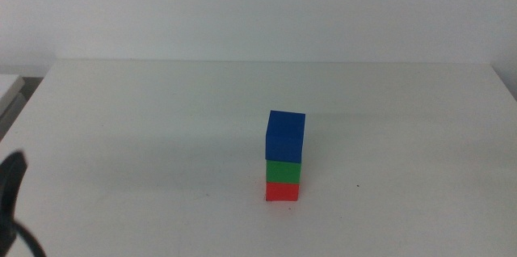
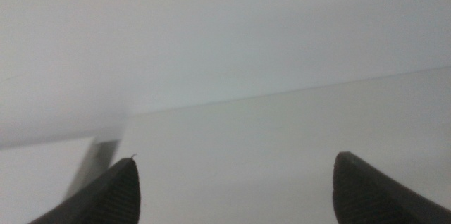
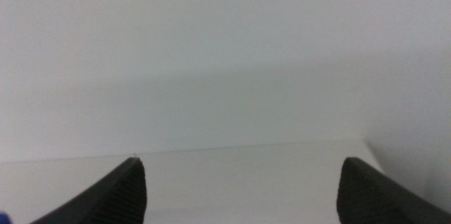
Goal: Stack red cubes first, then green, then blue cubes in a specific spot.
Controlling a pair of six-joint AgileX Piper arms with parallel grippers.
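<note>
Stack: we saw the small matte blue cube (image 1: 286,135) upon the green cube (image 1: 283,171) upon the red cube (image 1: 282,191), on the white tabletop (image 1: 145,120).
Left end effector (image 2: 236,189): wide open, empty.
Right end effector (image 3: 243,189): wide open, empty.

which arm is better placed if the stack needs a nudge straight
Neither clearly. The left gripper shows at the middle view's bottom left edge; the right gripper is out of that view. Both are open and empty, off the blue cube, green cube, red cube stack.
</note>
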